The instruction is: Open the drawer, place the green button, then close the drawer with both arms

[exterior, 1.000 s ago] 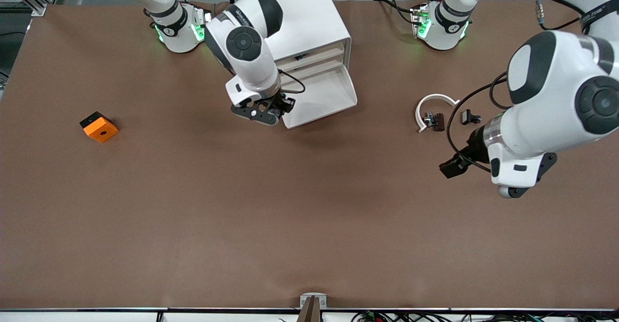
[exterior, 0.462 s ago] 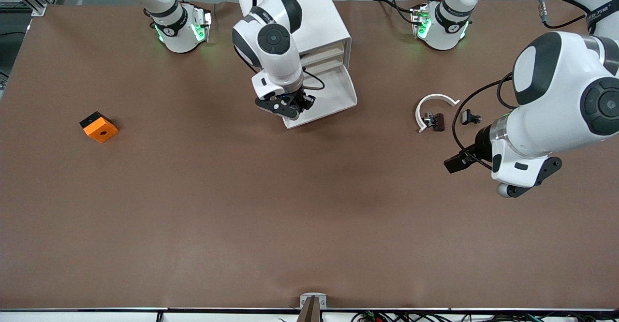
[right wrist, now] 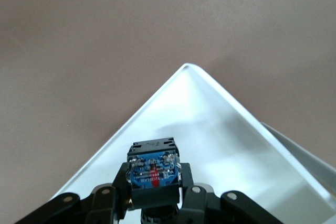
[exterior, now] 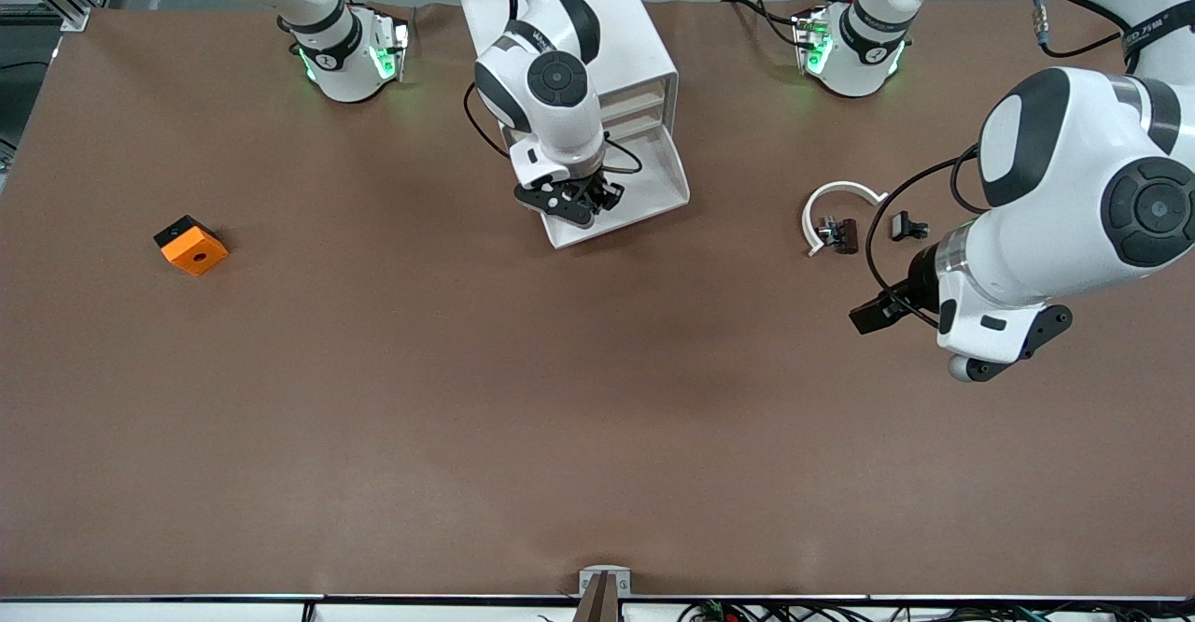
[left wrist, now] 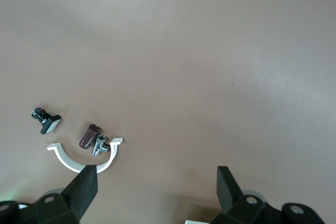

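The white cabinet (exterior: 616, 34) stands near the robots' bases. Its drawer (exterior: 644, 183) is pulled out, a shallow white tray that also shows in the right wrist view (right wrist: 220, 145). My right gripper (exterior: 574, 202) hangs over the drawer's corner nearest the front camera, shut on the button (right wrist: 153, 174); the button's black body and blue base show between the fingers (right wrist: 191, 195), and its green cap is hidden. My left gripper (left wrist: 157, 187) is open and empty over bare table toward the left arm's end, nearer the front camera than the small parts.
A white arc (exterior: 836, 202) with small black-brown parts (exterior: 840, 233) and a black piece (exterior: 906, 226) lies toward the left arm's end; they show in the left wrist view (left wrist: 89, 145). An orange cube (exterior: 190, 245) lies toward the right arm's end.
My right gripper has carried the button from beside the drawer to over its front corner. My left arm has shifted only slightly.
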Controlling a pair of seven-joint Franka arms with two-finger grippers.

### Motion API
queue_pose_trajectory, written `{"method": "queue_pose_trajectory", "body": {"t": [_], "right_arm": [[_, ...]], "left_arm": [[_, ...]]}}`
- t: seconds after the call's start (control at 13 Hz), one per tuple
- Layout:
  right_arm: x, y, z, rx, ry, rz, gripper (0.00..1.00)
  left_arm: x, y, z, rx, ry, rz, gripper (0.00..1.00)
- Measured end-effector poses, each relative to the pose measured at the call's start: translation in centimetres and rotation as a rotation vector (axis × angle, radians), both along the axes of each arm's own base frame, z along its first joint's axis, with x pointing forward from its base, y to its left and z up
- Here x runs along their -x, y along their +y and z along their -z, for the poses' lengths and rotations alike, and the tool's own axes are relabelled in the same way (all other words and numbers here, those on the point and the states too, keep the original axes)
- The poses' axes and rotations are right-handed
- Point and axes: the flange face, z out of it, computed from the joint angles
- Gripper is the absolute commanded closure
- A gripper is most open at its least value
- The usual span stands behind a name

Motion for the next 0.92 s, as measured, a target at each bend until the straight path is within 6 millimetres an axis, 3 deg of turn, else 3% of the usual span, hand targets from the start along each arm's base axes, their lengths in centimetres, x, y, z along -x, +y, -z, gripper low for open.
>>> {"method": "queue_pose_trajectory", "body": {"t": [0.38,0.69,0.92], "right_arm": [[1.0,1.7,1.6,0.022,-0.018,0.011,1.00],[0.3,2.9,2.3,0.024,-0.030,0.022,1.00],[0.0,3.2,2.5,0.024,-0.032,0.023,1.00]], "left_arm": [[0.0,0.0,0.1,0.000,0.001,0.000,0.00],[0.1,-0.2,0.4,0.000,0.007,0.004,0.00],[0.2,-2.4,1.5,0.025,-0.010,0.100,0.00]]}}
